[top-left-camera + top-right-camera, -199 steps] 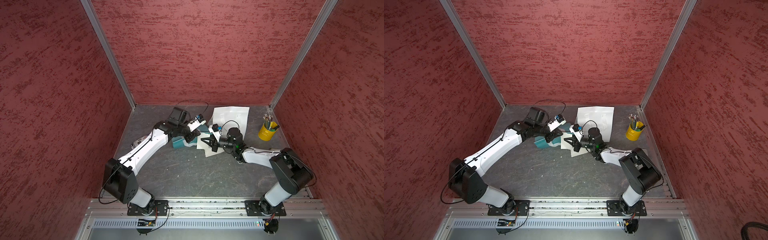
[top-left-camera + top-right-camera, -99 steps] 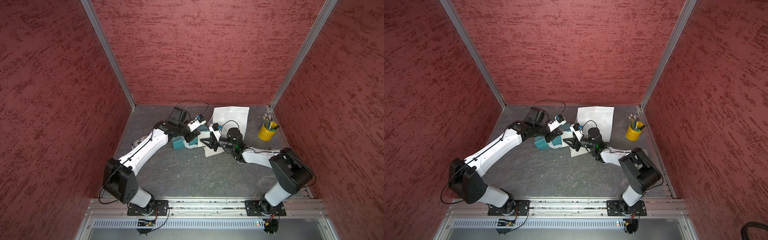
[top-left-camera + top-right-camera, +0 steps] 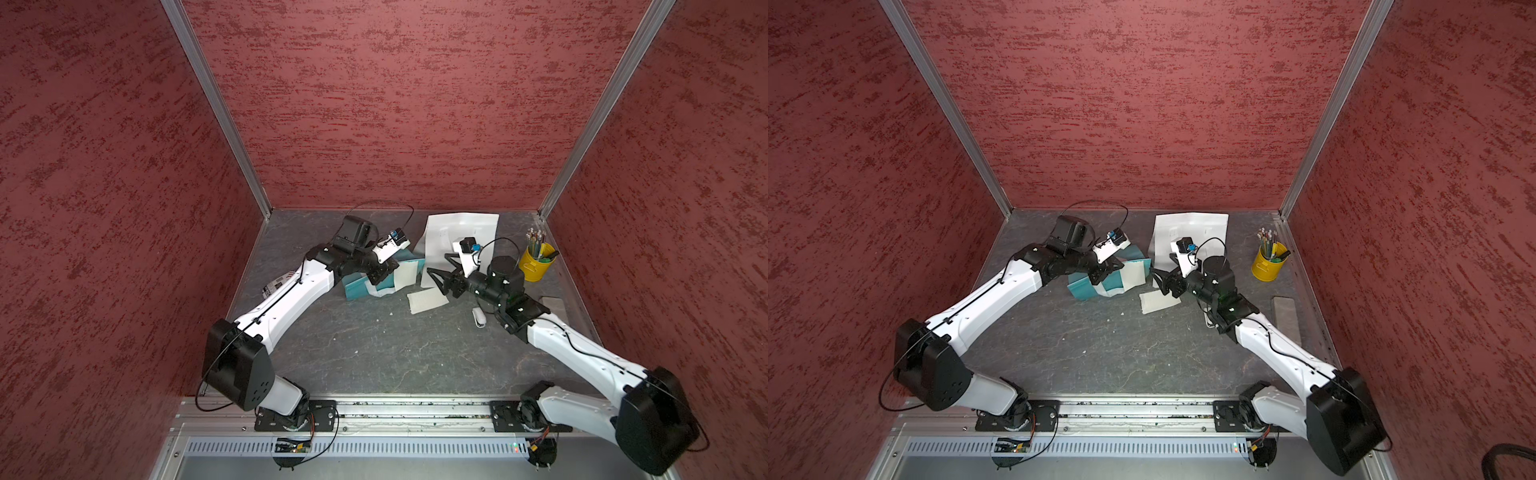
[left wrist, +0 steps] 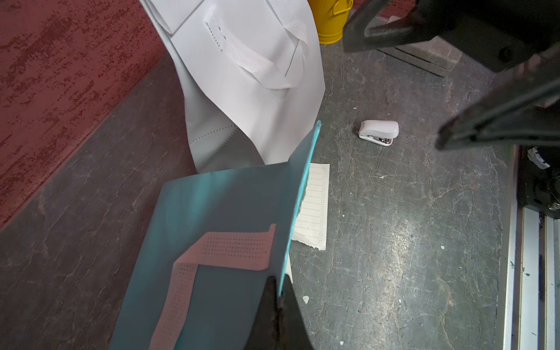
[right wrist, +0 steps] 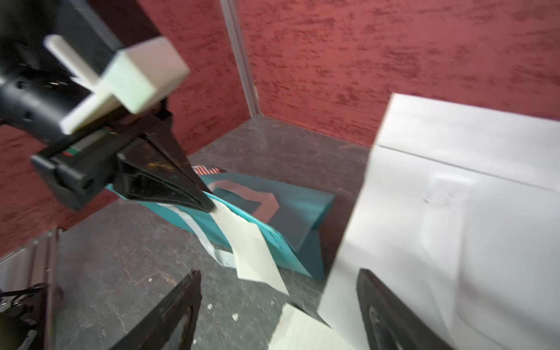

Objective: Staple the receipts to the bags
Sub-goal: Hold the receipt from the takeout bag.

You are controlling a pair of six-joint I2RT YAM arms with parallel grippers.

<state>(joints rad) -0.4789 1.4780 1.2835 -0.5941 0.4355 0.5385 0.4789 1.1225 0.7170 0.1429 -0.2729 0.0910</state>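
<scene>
Teal bag (image 4: 212, 212) and receipt (image 5: 251, 242) pinched in closed left gripper (image 5: 209, 207), right gripper (image 5: 278, 272) wide open, empty, beside white bag (image 3: 457, 226)

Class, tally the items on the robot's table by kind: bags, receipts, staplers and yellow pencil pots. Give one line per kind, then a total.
Bags: 2 (teal bag, white bag)
Receipts: 2 (receipt against the teal bag, loose receipt)
Staplers: 1 (stapler)
Yellow pencil pots: 1 (yellow pencil pot)
Total: 6
</scene>
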